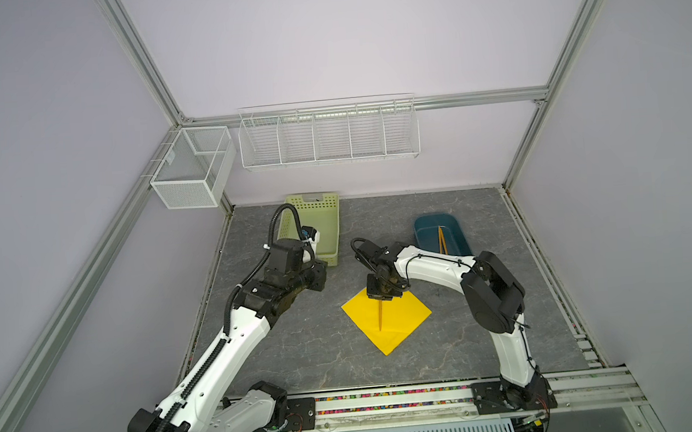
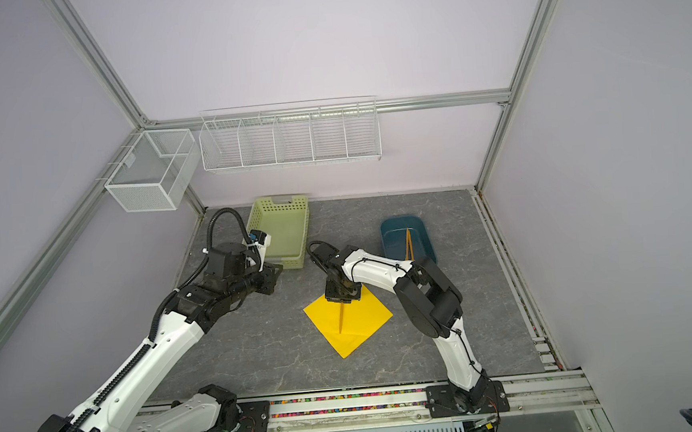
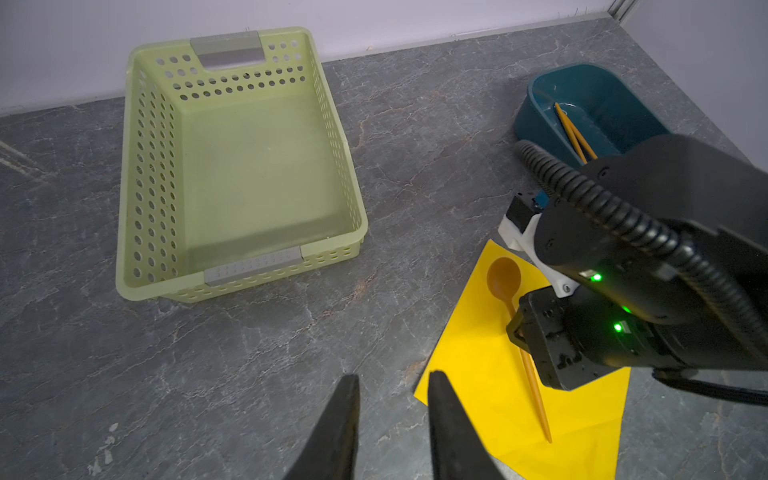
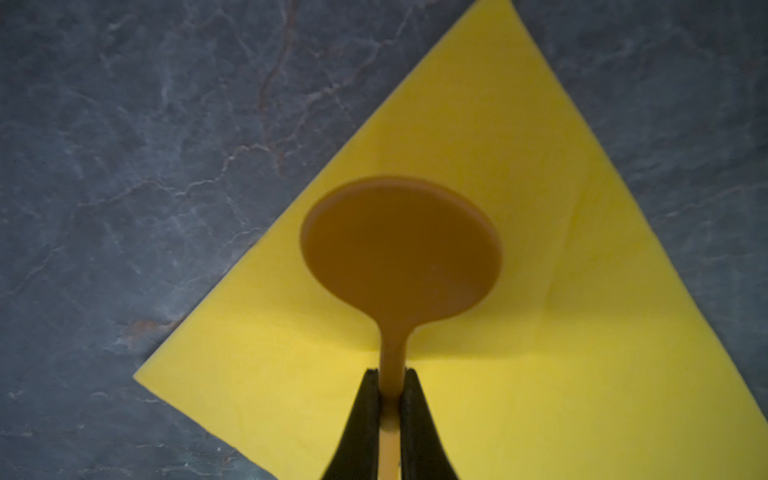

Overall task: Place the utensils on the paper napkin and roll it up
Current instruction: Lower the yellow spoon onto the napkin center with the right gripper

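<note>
Right gripper [image 4: 390,374] clamped on spoon [image 4: 401,249] neck; bowl toward far corner of paper napkin [image 4: 540,208], handle running near. Left gripper [image 3: 392,382] narrowly parted, empty, left of napkin. Two utensils [image 3: 570,126] lie in blue tub [image 3: 602,91], far right. Risks: thin sheet dragged or lifted on release; spoon rolling off-centre; contact with sheet unconfirmed

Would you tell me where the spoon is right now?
In both top views the spoon is over the yellow napkin, mid-table, gripped by the right gripper.
</note>
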Controlling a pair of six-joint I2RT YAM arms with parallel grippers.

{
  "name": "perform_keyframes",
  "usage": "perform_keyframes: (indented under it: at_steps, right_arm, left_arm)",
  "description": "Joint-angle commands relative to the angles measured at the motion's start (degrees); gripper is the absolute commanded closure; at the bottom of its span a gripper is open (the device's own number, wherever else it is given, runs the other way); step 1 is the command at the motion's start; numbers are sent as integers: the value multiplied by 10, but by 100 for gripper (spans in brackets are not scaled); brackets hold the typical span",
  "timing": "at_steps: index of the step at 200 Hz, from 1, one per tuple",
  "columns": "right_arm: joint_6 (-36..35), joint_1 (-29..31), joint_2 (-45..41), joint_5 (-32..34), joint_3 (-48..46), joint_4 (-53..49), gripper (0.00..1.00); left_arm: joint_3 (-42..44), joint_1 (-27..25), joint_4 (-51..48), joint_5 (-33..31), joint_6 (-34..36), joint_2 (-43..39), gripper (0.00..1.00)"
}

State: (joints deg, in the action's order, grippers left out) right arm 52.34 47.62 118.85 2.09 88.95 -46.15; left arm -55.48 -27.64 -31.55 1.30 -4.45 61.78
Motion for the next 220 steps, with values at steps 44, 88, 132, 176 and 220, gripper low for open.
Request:
perform_keyframes:
  at_steps: [44,88,132,176,220]
  right_arm:
    - [20,-6,15,-3,5,5,90]
    - [17,-8,23,-1,4,6,89]
    - [17,-9,30,-4,4,10,88]
    - [19,-10,33,-6,0,11,84]
    - [22,-10,33,-7,-1,10,79]
  left_arm:
    - [3,3,8,-6,0,3,70]
    - [2,3,7,-7,0,4,70]
    - [2,3,6,-8,1,4,70]
    - [1,2,6,-8,0,6,70]
    - [1,3,6,-12,0,6,70]
